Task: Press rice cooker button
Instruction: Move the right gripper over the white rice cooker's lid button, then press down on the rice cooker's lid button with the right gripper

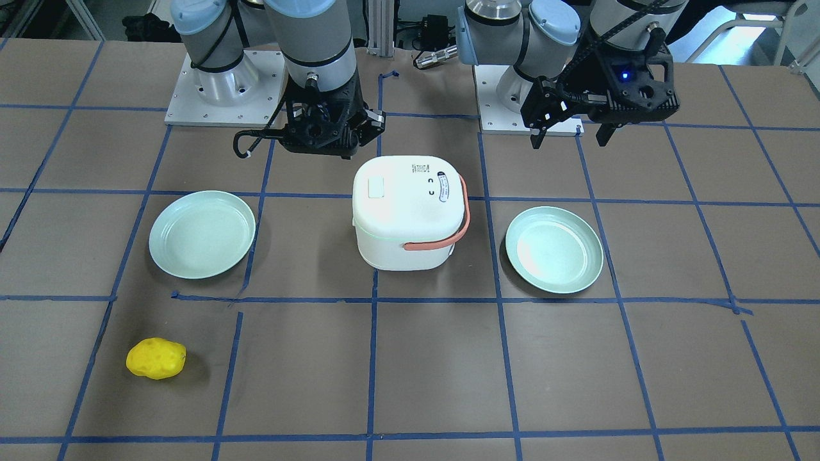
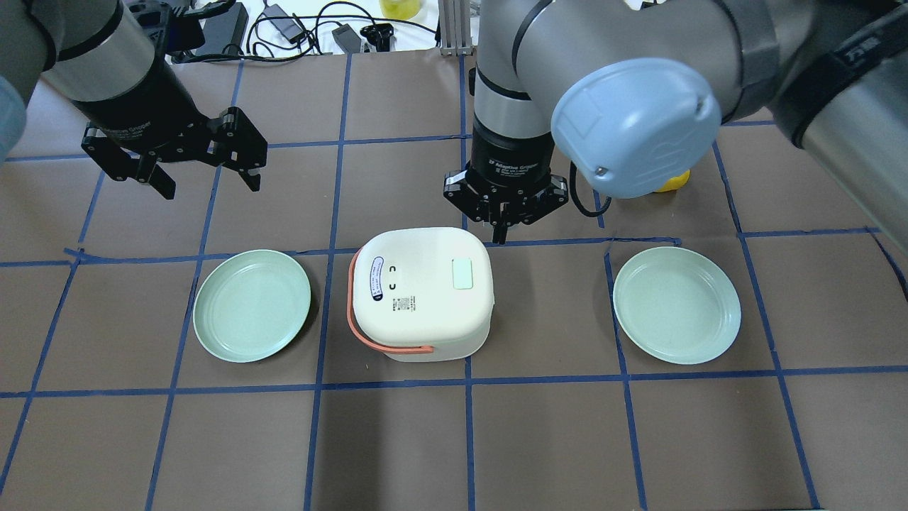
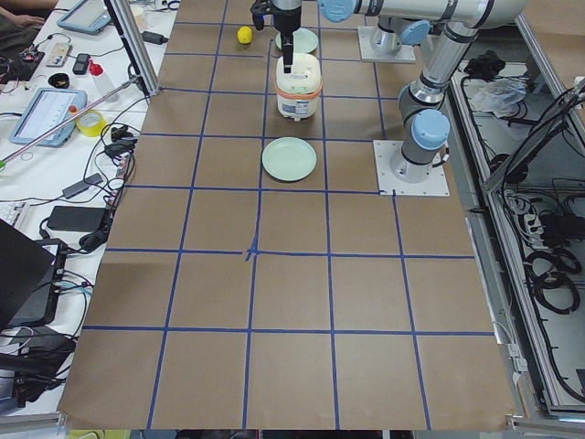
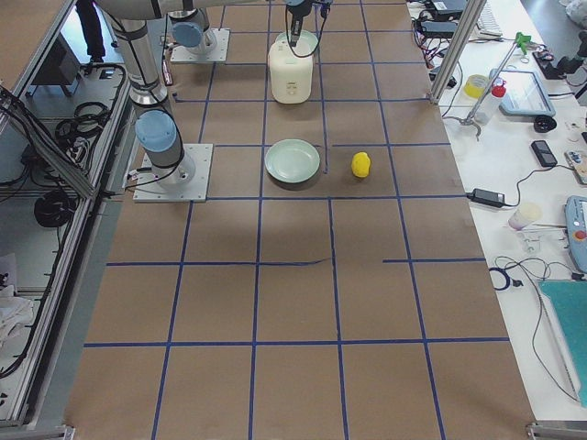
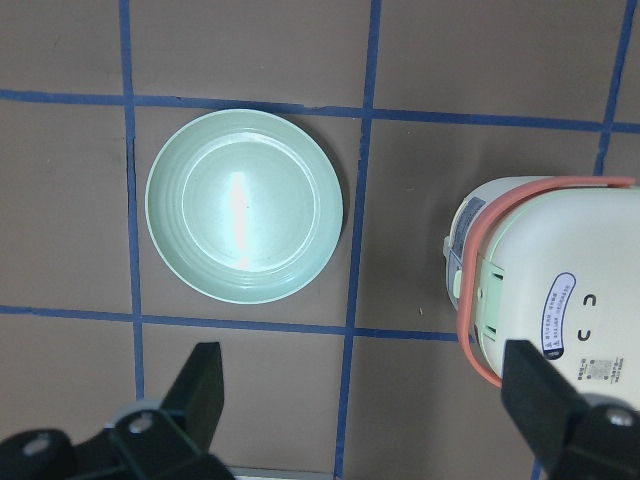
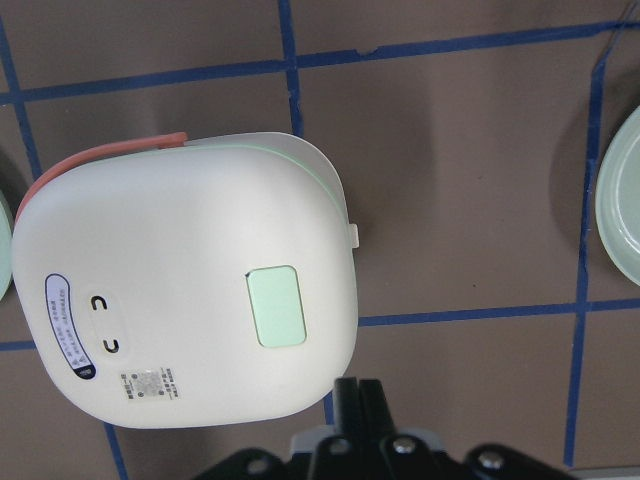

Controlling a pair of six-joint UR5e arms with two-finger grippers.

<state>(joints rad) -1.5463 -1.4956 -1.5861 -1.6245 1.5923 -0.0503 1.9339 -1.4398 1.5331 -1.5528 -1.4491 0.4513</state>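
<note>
The white rice cooker [image 2: 422,294] with a salmon handle stands mid-table; it also shows in the front view [image 1: 410,211]. Its pale green button [image 2: 462,273] is on the lid and shows in the right wrist view [image 6: 275,307] and front view [image 1: 375,188]. My right gripper [image 2: 501,228] is shut and empty. It hangs above the cooker's button side, apart from the lid; its fingertips [image 6: 357,400] are at the lid's edge in the wrist view. My left gripper [image 2: 211,186] is open and empty, raised well to the cooker's left, above a plate [image 5: 243,205].
Two pale green plates flank the cooker, one on my left [image 2: 252,305] and one on my right [image 2: 676,305]. A yellow lumpy object [image 1: 155,358] lies on the operators' side beyond the right plate. Blue tape lines grid the brown table.
</note>
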